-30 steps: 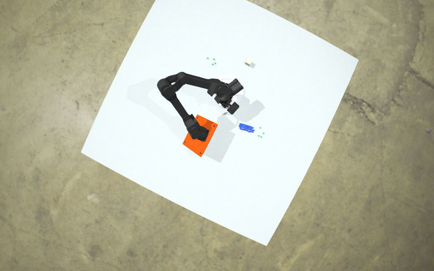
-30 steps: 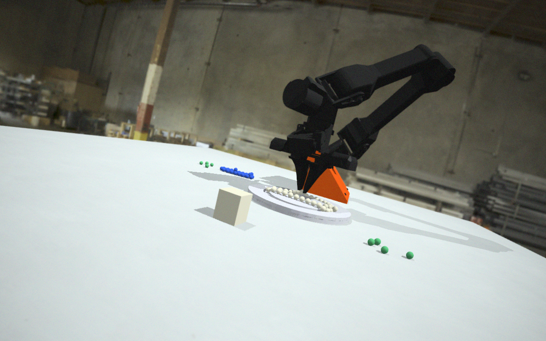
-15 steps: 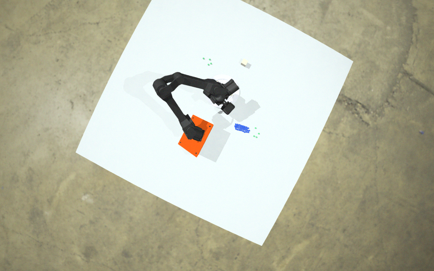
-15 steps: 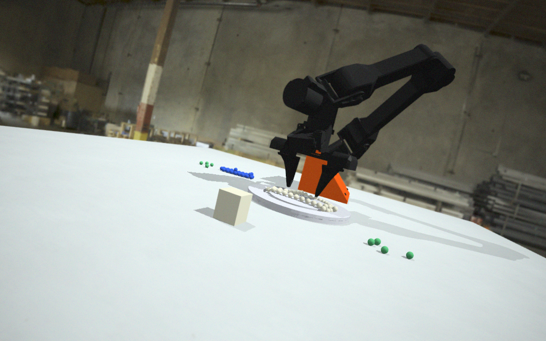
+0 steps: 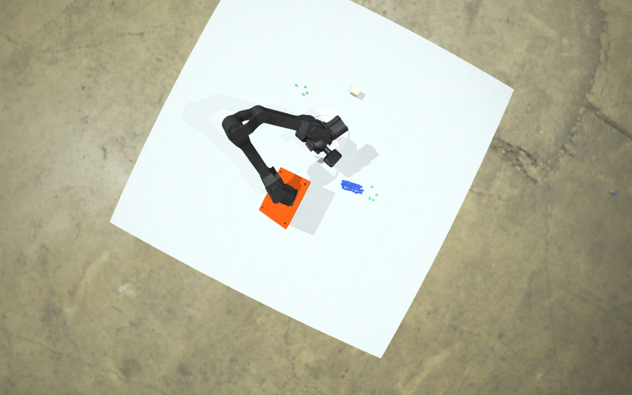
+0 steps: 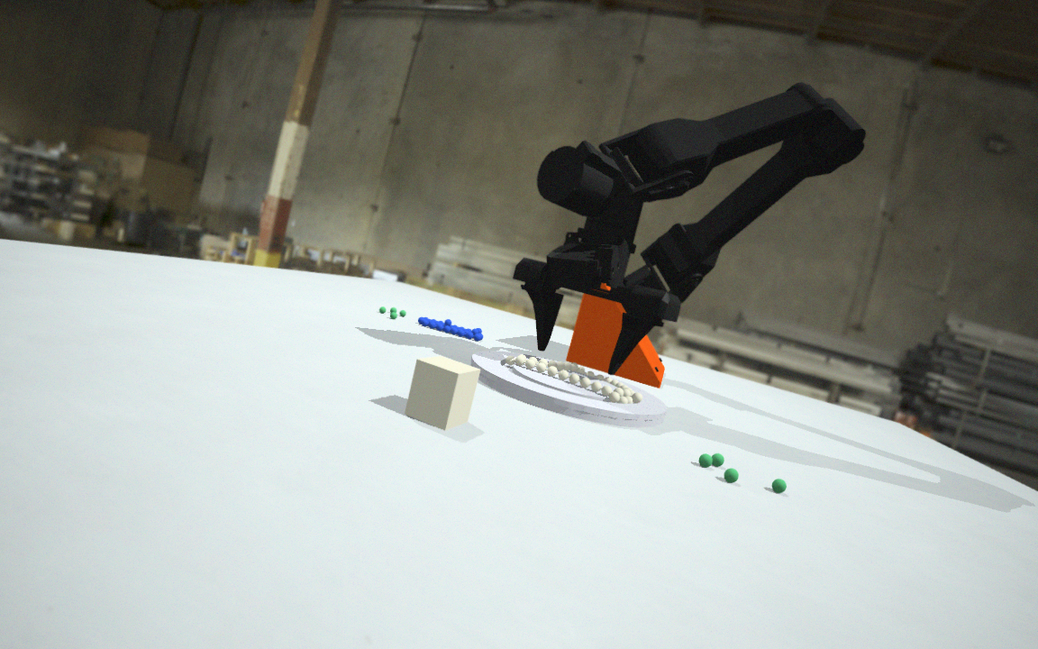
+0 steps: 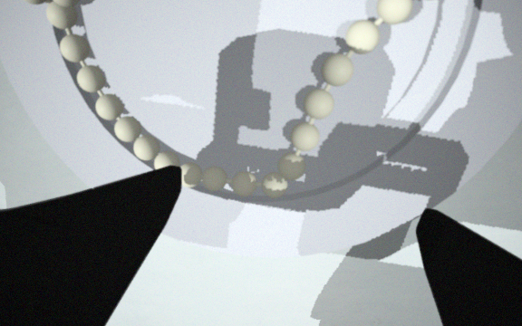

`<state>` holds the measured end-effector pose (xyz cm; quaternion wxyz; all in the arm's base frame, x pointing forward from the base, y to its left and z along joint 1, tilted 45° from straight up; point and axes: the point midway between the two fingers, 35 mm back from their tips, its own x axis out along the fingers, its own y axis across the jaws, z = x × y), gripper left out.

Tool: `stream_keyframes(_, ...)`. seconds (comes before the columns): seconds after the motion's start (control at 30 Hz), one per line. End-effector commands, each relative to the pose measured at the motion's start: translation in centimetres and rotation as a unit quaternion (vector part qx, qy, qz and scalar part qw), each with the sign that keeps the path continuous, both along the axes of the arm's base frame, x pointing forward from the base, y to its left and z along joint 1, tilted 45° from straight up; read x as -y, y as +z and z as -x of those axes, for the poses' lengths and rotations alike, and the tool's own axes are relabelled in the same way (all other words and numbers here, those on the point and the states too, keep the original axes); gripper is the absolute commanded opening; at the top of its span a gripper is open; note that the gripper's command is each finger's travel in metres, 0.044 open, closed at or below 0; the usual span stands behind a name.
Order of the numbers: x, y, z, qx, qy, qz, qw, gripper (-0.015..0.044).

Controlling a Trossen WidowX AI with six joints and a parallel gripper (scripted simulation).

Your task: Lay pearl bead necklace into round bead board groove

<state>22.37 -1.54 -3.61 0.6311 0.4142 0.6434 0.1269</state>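
Pearl bead necklace (image 6: 563, 376) (image 7: 109, 107): on the round bead board (image 5: 325, 111) (image 6: 587, 409) (image 7: 152, 68), above the worktop (image 5: 406, 245) (image 6: 265, 484) (image 7: 243, 290). In the wrist view, left run in or close along the groove; right run cutting inward across the central disc, off the bare right-hand arc of the groove (image 7: 356, 178). Far portion not fully in view.

Handling, by judgement: light; hard, smooth, round beads, apt to slip or roll; thin links, very limp, likely to fold under a push and to follow only when drawn. Links possibly delicate; no hard tugging. Best hold: one bead, or the link beside it, on the stray right run just past the near bend, pinched from above; then a low draw outward to the right-hand arc. Main risk: near beads already seated, dragged out with the rest.

Claw (image 5: 321, 141) (image 6: 576, 361) (image 7: 300, 198): released, spread about as wide as possible, with nothing grasped. Fingers pointing down over the board; left fingertip in the wrist view overlapping the near-left beads, right one by the board's near-right edge. Contact with beads or board: not certain from these views.

Stage, by judgement: laying partly done, right side outstanding.
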Motion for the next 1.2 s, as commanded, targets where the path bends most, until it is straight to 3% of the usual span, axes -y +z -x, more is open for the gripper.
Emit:
stream_keyframes(0.0,0.1,0.1,0.0,0.002,-0.001,-0.001,1.0,0.044)
stream_keyframes(0.47,0.1,0.1,0.0,0.002,-0.001,-0.001,1.0,0.044)
stream_keyframes(0.7,2.3,2.4,-0.7,-0.107,-0.111,-0.022,0.988,0.0256)
stream_keyframes(0.87,2.4,2.5,-0.7,-0.11,-0.115,-0.023,0.987,0.0125)
stream_keyframes(1.17,1.3,1.4,-0.9,-0.11,-0.115,-0.023,0.987,0.012)
